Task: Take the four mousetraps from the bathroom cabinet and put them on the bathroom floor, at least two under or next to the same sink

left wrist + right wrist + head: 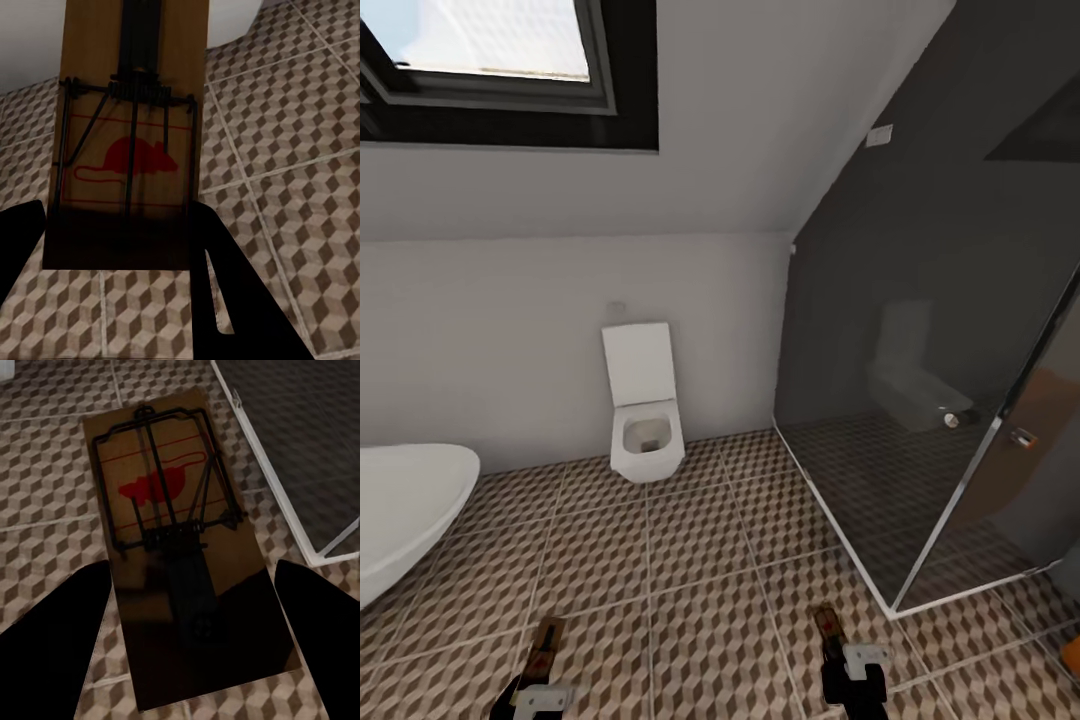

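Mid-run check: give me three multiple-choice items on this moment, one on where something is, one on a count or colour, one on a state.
1. The toilet stands:
A. inside the glass shower
B. against the back wall, under the sloped ceiling
C. on the bathtub rim

2. How many mousetraps are the grippers carrying?
A. none
B. one
C. two

3. The toilet lid is:
A. raised
B. shut
C. missing

Answers:
1 B: in the head view it sits against the white wall, left of the shower enclosure.
2 C: the left gripper holds the left mousetrap and the right gripper holds the right mousetrap, both above the bathroom floor.
3 A: the lid stands upright behind the open bowl.
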